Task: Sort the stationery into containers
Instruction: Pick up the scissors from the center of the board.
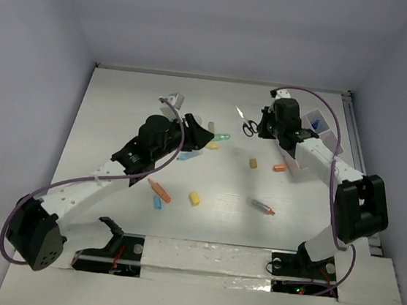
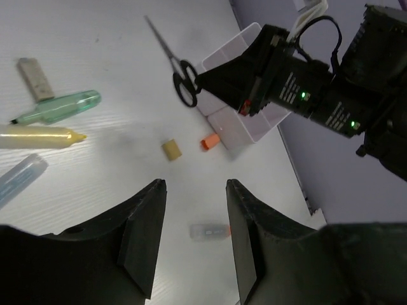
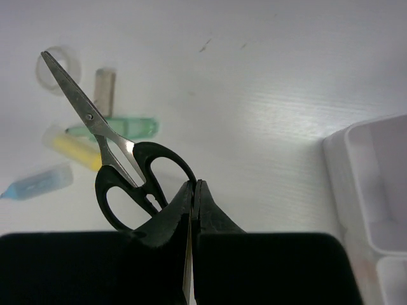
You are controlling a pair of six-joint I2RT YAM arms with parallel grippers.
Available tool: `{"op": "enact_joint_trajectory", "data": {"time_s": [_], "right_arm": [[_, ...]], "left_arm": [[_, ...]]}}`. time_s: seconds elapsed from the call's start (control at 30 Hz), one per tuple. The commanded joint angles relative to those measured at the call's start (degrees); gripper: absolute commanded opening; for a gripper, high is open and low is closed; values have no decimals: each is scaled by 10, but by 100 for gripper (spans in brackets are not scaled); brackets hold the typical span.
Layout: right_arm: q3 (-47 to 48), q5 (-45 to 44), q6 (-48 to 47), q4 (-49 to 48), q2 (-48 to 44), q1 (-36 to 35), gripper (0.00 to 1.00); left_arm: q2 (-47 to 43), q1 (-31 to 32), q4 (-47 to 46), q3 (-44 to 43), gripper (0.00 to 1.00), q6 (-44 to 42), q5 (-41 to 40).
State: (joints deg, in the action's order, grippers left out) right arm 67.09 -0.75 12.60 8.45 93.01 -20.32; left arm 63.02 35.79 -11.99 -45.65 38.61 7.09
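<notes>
The right hand [image 3: 193,185] pinches the black-handled steel scissors [image 3: 117,147] by a handle loop just beside the clear-white divided plastic tray [image 3: 336,165], apparently to pass them to the other hand, while the left hand [image 2: 195,187] hovers spread over the white worktop [image 2: 114,165].

Left arm [image 1: 74,191]: white links with small holes, black joint housings. Right arm [image 1: 359,203]: same white-and-black build. Purple cable [image 1: 302,89] loops along each arm. Left gripper [image 2: 194,216]: matte black, wedge-shaped fingers [image 2: 143,235]. Right gripper [image 3: 193,203]: black too. Its body carries green lights [image 2: 304,96], red spot, small white print.
</notes>
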Motion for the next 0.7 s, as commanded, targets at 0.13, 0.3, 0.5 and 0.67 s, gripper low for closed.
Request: {"op": "enact_joint_trajectory", "data": {"time_s": [0.13,0.3,0.5,0.67], "right_arm": [[-71,43,8,-28,-121,-55,0],[-74,110,-34,21,-169,-69,0],[-73,177,-72,73,-196,-69,0],[-69,219,-81,80,-209,-75,0]], "left_arm": [[81,35,-82,-75,39,-7,-46],[117,35,-31,-128,40,-61,-52],[83,10,68,-159,49,-122,-46],[82,-8,119,-178,55,-142,28]]}}
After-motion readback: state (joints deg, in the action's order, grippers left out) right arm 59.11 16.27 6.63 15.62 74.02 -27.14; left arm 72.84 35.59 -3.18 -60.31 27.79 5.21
